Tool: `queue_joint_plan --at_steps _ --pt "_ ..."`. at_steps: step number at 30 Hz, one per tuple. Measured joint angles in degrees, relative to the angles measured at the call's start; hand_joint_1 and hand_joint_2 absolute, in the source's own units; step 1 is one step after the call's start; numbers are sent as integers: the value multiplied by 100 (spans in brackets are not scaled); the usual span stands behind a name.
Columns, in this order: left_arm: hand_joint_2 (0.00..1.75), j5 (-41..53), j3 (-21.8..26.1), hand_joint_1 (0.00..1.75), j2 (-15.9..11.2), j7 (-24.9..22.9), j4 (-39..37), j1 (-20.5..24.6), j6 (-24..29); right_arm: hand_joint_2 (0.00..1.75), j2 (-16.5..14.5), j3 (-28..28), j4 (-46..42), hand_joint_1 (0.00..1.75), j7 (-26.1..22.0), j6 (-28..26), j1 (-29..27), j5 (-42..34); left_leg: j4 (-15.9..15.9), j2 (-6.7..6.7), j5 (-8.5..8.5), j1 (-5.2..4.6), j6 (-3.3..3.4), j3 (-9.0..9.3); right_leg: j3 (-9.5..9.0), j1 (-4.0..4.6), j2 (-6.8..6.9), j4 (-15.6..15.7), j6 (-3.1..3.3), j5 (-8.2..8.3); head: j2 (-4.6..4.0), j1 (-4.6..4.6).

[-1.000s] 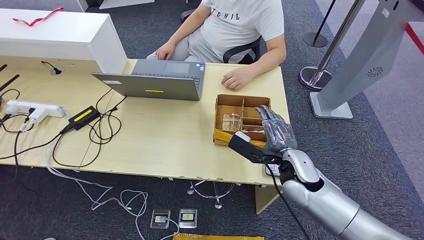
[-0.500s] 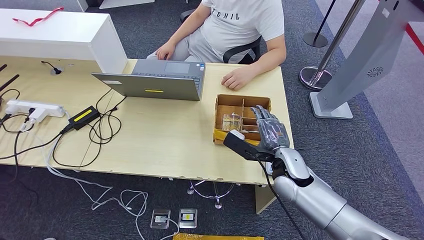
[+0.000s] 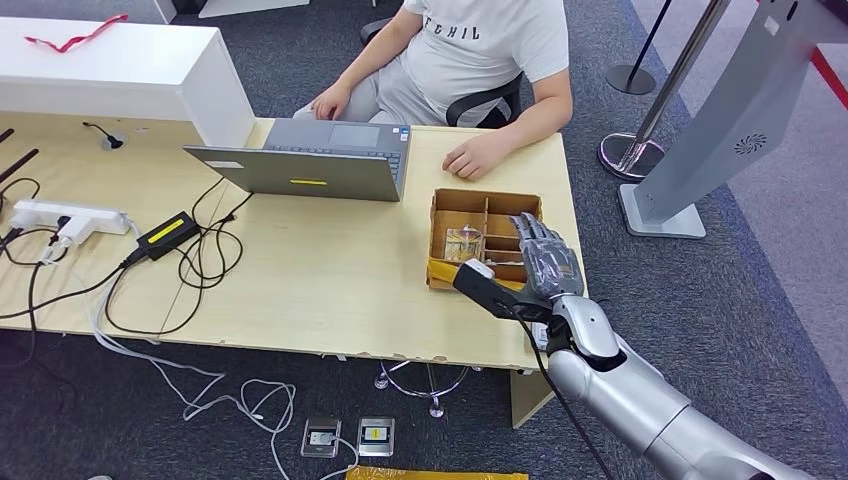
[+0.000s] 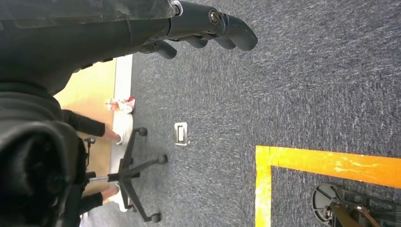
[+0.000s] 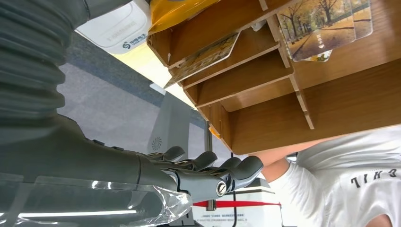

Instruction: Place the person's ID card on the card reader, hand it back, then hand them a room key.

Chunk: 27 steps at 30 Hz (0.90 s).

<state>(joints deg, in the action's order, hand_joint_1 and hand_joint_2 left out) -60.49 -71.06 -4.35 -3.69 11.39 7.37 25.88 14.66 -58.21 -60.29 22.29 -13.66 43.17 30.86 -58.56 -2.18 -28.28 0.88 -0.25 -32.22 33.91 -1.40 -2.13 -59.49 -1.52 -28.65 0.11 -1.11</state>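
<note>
A brown wooden divided box (image 3: 485, 215) sits on a pale wood-grain desk (image 3: 330, 280). Cards (image 5: 326, 28) inside it show golden autumn trees (seen close from the right wrist). The laptop (image 3: 310, 165) is grey, the carpet (image 4: 293, 90) dark blue-grey with a yellow floor stripe (image 4: 326, 163).

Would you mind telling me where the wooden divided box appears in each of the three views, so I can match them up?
Head view: wooden divided box on the desk's right side, under the right hand.
Right wrist view: box across the upper right, above the fingers.
Left wrist view: not in it.
Shared landmark: the person's white T-shirt.
</note>
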Motion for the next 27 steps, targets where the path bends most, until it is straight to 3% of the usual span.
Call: queue_joint_plan --at_steps 27 --pt "0 115 -166 0 10 -174 0 62 50 175 -281 -9 550 0 -93 -26 0 211 0 1 0 0 0 1 0 0 -1 0 0 0 0 0"
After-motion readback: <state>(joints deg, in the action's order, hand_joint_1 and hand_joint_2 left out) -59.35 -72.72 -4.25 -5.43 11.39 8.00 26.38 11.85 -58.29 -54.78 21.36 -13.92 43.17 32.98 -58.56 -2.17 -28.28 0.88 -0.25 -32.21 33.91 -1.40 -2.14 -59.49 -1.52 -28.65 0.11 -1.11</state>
